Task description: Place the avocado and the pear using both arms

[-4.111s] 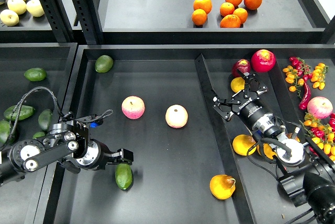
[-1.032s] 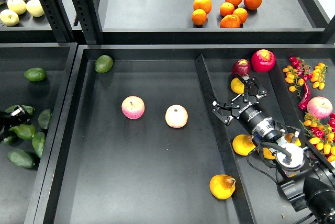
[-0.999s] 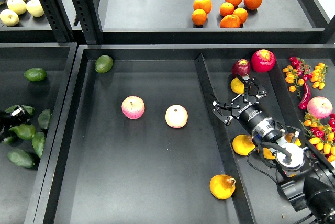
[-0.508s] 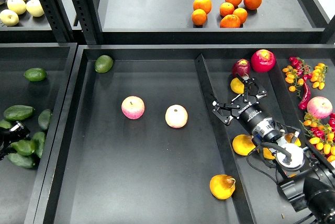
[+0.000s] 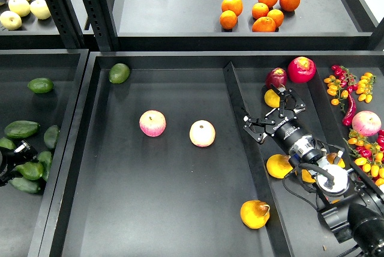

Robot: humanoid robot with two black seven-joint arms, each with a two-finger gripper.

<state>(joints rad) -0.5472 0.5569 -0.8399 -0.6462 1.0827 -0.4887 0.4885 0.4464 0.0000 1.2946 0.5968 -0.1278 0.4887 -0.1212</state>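
Black shelving fills the frame. The upper shelf (image 5: pixel 180 23) carries pale yellow apples (image 5: pixel 21 6) at upper left and oranges (image 5: pixel 259 9) at upper right.

At far left, a side bin (image 5: pixel 36 89) holds several avocados: one lies apart at upper left (image 5: pixel 40 85), and the rest cluster at the left edge (image 5: pixel 24 149). The left end effector (image 5: pixel 13 156) shows only as a small dark part at the left edge among that cluster; whether it is open or closed cannot be determined.

The centre tray (image 5: pixel 162 221) holds a rounder green fruit (image 5: pixel 119 72) in its upper left corner and two pink apples (image 5: pixel 153 123) (image 5: pixel 202 133) side by side at mid-frame. The pear (image 5: pixel 255 214) lies at the tray's lower right, just beside the divider (image 5: pixel 243 125), free of both arms.

Right of the divider, the right end effector (image 5: pixel 270 111) stands with fingers spread wide, holding nothing. Its upper finger lies near a small yellow fruit (image 5: pixel 273 97). Two red fruits (image 5: pixel 291 72) lie above it. Yellow-orange fruit (image 5: pixel 279 166) lies beside the arm's wrist. Small tomatoes and a chilli (image 5: pixel 350 92) occupy the far right.
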